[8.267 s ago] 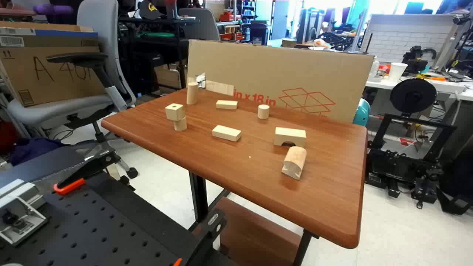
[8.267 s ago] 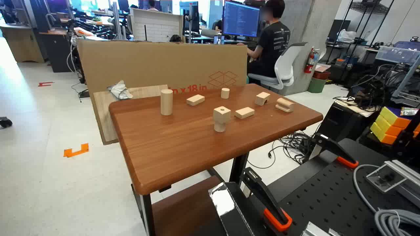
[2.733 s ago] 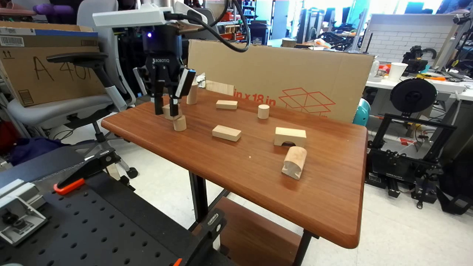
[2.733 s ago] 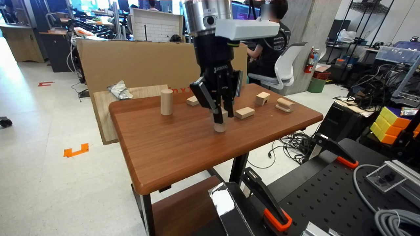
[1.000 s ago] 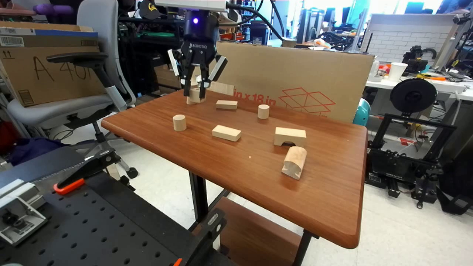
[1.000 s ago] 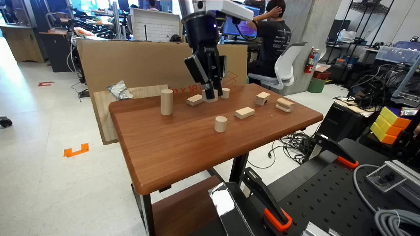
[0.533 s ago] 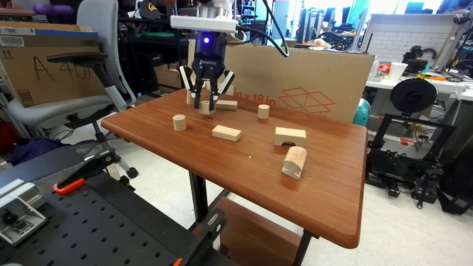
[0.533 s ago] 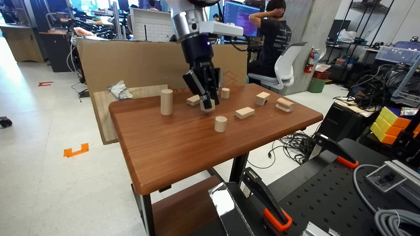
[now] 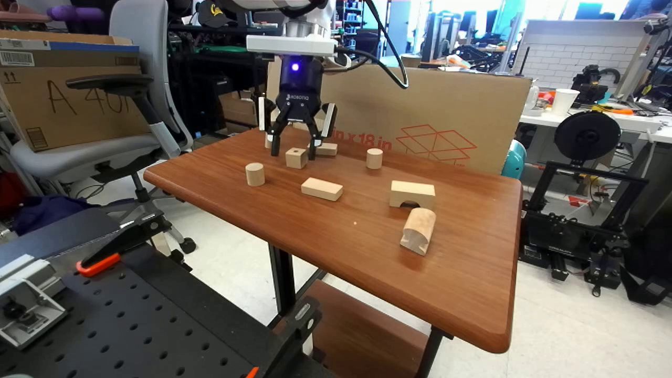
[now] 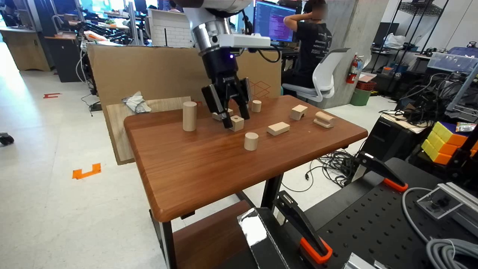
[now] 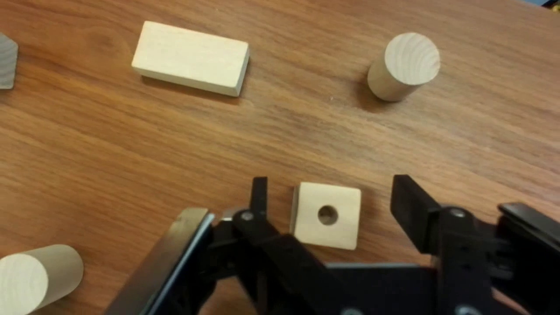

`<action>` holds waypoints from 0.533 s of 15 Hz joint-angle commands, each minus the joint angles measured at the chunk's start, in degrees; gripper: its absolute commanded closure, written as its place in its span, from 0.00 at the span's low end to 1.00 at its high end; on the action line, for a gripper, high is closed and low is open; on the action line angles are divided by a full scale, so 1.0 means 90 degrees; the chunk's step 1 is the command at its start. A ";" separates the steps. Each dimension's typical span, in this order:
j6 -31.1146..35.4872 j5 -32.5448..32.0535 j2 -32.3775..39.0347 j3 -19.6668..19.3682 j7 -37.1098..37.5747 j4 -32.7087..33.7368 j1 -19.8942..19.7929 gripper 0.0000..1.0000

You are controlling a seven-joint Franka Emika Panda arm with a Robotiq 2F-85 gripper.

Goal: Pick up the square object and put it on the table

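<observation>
Two fingers (image 11: 409, 210) of the gripper (image 9: 294, 151) stood apart astride the cube (image 11: 326, 229), gaps both sides in the wrist view. Cube sat on the table (image 9: 367, 262): pale wood, square faces, round hole on top. From it, same view: cylinder (image 11: 404, 65) was at 1 o'clock, flat block (image 11: 190, 57) near 11, another piece (image 11: 6, 61) at 10, cut off, shape unclear. Gripper read ROBOTIQ in an exterior view; a finger partly hid the far block (image 9: 328, 150). Box (image 9: 63, 105) read "A 4", rest partly behind the chair arm (image 9: 107, 82).
</observation>
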 commanded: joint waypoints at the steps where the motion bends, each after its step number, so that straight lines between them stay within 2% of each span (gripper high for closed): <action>1: 0.0031 0.0185 -0.0876 0.0043 0.0212 -0.0699 -0.0042 0.00; 5: 0.0660 0.0651 -0.2282 0.0067 0.0503 -0.1845 -0.0274 0.00; 6: 0.0305 0.0408 -0.1397 0.0003 0.0372 -0.0938 -0.0087 0.00; 8: 0.0273 0.0442 -0.1714 0.0002 0.0381 -0.1098 -0.0118 0.00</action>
